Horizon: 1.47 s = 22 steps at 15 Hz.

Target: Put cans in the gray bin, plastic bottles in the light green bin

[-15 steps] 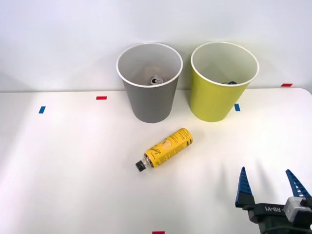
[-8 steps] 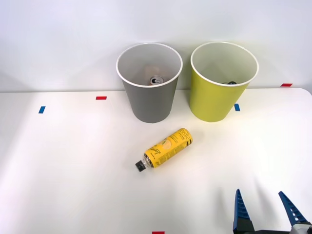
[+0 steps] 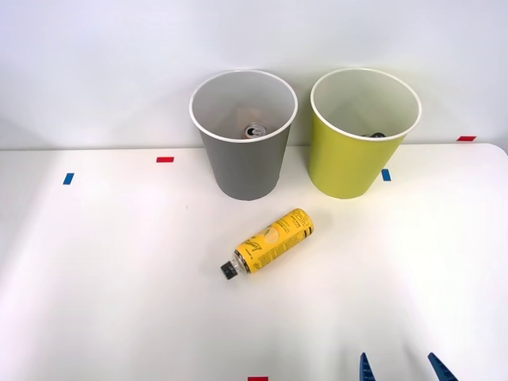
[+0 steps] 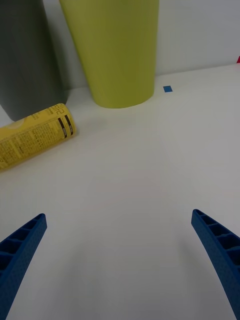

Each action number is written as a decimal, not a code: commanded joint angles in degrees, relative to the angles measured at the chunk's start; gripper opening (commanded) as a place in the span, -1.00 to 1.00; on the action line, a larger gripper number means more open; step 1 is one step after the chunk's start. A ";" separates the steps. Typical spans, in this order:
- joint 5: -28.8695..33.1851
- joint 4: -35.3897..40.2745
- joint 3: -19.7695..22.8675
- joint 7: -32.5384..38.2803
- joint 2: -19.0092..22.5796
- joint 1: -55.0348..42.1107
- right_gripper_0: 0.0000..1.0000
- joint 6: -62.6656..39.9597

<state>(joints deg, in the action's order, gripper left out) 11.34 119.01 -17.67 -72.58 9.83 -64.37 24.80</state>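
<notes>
A yellow plastic bottle with a black cap lies on its side on the white table, in front of the two bins; its label end shows as the bottle in the right wrist view. The gray bin stands at the back and holds a can whose silver top shows inside. Beside it to the right stands the light green bin, with a dark object just visible inside. My right gripper is at the bottom right edge, open and empty, well short of the bottle. Its blue fingers stand wide apart.
Small blue tape marks and red tape marks dot the white table. A white wall rises right behind the bins. Open tabletop lies between the gripper and the bottle.
My right gripper has pulled back toward the bottom edge of the front view, staying open. Only its fingertips remain in sight. The bottle and bins have not moved.
</notes>
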 commanded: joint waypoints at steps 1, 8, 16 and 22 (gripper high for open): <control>-0.01 0.00 -1.49 -0.01 0.54 -0.49 1.00 -0.01; -0.01 0.00 -1.84 0.07 0.01 -0.32 1.00 -0.01; -0.01 0.00 -1.84 0.07 0.01 -0.32 1.00 -0.01; -0.01 0.00 -1.84 0.07 0.01 -0.32 1.00 -0.01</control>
<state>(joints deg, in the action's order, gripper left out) 11.34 119.01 -19.51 -72.51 9.85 -64.69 24.79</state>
